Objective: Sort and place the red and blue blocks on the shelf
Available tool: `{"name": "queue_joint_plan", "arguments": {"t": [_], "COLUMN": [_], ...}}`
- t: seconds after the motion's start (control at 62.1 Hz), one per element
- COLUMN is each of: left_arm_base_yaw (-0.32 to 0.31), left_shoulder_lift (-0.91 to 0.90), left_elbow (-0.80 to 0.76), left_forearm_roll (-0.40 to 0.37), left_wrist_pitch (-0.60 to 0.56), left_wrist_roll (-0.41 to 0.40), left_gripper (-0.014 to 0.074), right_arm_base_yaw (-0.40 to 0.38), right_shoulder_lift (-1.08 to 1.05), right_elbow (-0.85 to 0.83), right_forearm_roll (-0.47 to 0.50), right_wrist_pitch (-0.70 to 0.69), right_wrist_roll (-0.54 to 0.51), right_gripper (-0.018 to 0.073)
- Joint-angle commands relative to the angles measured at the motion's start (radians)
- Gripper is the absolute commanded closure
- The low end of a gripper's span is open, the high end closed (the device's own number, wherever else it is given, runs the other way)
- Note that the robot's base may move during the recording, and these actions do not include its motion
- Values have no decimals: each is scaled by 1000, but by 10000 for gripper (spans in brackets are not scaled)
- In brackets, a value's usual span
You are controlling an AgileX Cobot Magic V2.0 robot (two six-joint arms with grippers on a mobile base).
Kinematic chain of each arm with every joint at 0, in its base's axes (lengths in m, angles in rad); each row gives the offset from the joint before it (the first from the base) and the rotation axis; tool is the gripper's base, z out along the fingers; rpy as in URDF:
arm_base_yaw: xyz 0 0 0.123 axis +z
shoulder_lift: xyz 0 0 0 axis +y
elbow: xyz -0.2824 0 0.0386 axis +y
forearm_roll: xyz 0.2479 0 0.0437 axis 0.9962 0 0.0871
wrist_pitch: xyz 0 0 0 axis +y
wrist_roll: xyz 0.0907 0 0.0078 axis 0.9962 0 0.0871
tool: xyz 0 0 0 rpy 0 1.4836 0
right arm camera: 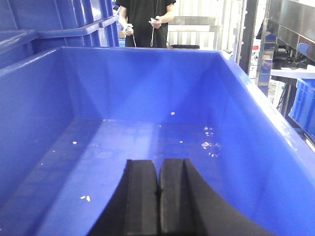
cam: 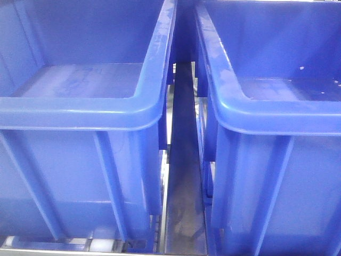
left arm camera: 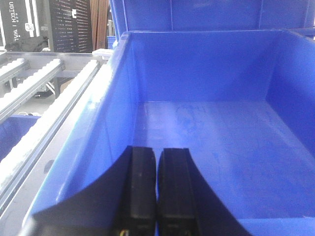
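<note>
2 large blue bins, the left bin (cam: 80, 106) and the right bin (cam: 277, 106), sit side by side on the shelf (left arm camera: 44, 93), whose roller rails show beside the left bin. Left gripper (left arm camera: 156, 187) and right gripper (right arm camera: 158, 196) each hang over a bin with jaws pressed together, holding nothing. No red or blue block visible; the only writing, on a dark panel (left arm camera: 24, 24), is only partly readable.

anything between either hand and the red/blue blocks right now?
Cannot say: no block shows in any view. Left hand and right hand are both shut and empty, each over the bare floor of a blue bin.
</note>
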Motion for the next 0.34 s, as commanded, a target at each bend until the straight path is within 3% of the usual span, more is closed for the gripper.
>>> {"name": "queue_joint_plan", "arguments": {"t": [0.0, 0.322], "left_arm_base_yaw": [0, 0], "left_shoulder_lift": [-21, -21], "left_elbow": [28, 28], "left_forearm_roll": [-3, -3], "left_wrist_pitch": [-78, -78], "left_wrist_roll": [-10, -10], "left_gripper": [472, 472], "right_arm_base_yaw": [-6, -6], "right_shoulder_lift": [-18, -18], "right_elbow": [-20, -20], "right_forearm_roll": [0, 0], "right_wrist_pitch": [-86, -86], "right_wrist_roll": [0, 0], "right_gripper": [503, 503]}}
